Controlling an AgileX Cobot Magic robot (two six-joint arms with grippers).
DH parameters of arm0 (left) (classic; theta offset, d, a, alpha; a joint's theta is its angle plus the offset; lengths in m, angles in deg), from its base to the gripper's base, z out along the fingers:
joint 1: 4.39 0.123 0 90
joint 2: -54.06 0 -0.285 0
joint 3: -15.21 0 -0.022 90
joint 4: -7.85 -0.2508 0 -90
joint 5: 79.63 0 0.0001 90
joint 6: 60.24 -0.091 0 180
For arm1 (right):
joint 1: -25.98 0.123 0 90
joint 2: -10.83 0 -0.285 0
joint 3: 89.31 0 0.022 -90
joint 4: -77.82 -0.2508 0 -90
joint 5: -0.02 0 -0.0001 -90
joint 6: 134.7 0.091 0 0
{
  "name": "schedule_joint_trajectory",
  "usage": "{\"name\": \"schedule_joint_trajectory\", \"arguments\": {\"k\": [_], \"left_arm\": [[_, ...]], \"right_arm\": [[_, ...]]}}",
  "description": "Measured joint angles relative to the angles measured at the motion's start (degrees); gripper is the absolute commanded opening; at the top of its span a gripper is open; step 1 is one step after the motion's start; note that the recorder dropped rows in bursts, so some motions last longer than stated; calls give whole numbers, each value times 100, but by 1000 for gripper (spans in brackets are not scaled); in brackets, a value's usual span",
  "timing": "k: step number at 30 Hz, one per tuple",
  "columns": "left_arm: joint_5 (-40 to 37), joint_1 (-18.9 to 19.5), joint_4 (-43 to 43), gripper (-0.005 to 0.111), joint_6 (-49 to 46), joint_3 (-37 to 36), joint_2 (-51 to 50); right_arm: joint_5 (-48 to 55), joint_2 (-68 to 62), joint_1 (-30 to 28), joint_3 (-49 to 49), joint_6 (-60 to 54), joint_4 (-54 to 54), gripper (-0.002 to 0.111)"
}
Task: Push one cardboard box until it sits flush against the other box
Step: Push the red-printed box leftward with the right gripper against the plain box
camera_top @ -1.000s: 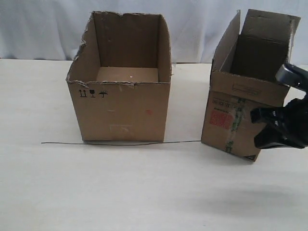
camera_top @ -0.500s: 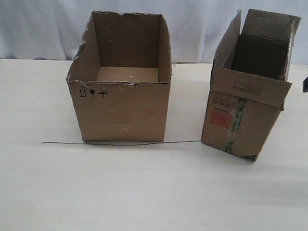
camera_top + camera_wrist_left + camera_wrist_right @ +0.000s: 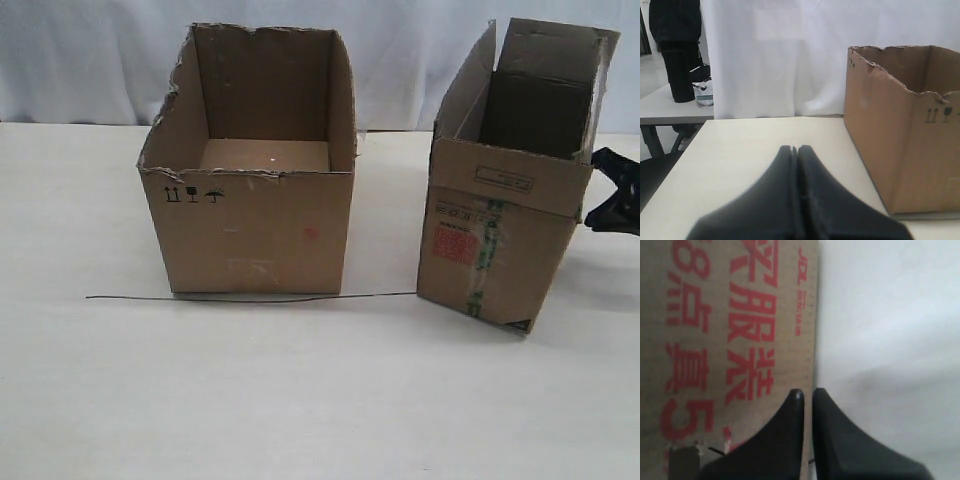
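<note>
Two cardboard boxes stand on one pale table: one narrower box with upright flaps and one wider box with a torn rim. The wider box bears three small black handling symbols. The narrower box bears one red square label and one strip of green-printed tape. One thin dark wire lies on the table. Two grippers show, one left gripper and one right gripper, each with two black fingers. One white curtain hangs behind.

White curtain, pale wooden table
</note>
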Motion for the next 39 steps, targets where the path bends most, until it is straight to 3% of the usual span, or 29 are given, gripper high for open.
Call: {"name": "schedule_joint_trajectory", "arguments": {"k": [11,27,39], "left_arm": [[0,0,0,0,0,0,0],[0,0,0,0,0,0,0],[0,0,0,0,0,0,0]], "right_arm": [[51,-638,456,610,163,-84,5],[250,-1263,518,1545,295,-247,5],[293,-1673,1112,2150,737,-214,5]]}}
